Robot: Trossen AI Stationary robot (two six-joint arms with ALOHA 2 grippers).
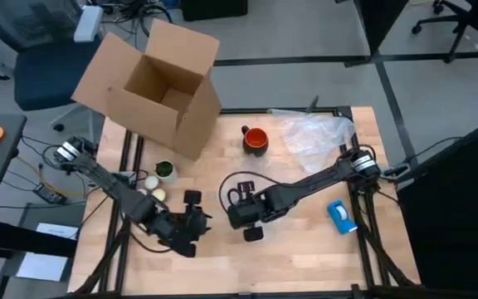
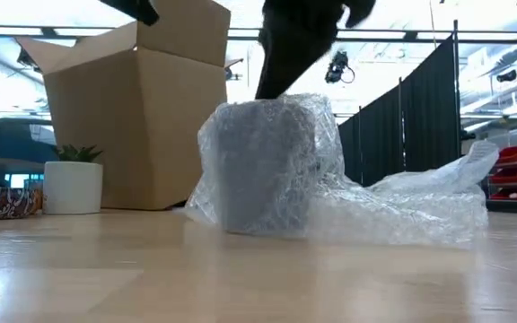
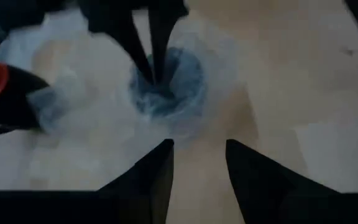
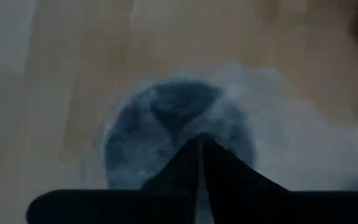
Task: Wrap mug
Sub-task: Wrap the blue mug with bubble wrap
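- Mug [image 1: 256, 139]: bare, just beside bubble wrap [image 1: 315, 133].
- Right gripper [image 4: 199, 142]: fingers pressed together, tips over wrapped bluish cup [image 4: 135, 143].
- Left gripper [image 3: 201, 146]: fingers spread, holding nothing, mid-table, away from edges.

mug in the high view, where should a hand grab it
Take the mug by its rim from straight above, one finger inside, on the side away from its dark handle. It stands upright, mouth open upward, handle toward the cardboard box.

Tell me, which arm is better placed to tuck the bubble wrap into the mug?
The right. Its end effector, fingers together, sits at the mouth of the wrapped mug, against the bubble wrap. The left end effector hangs open, short of the mug.
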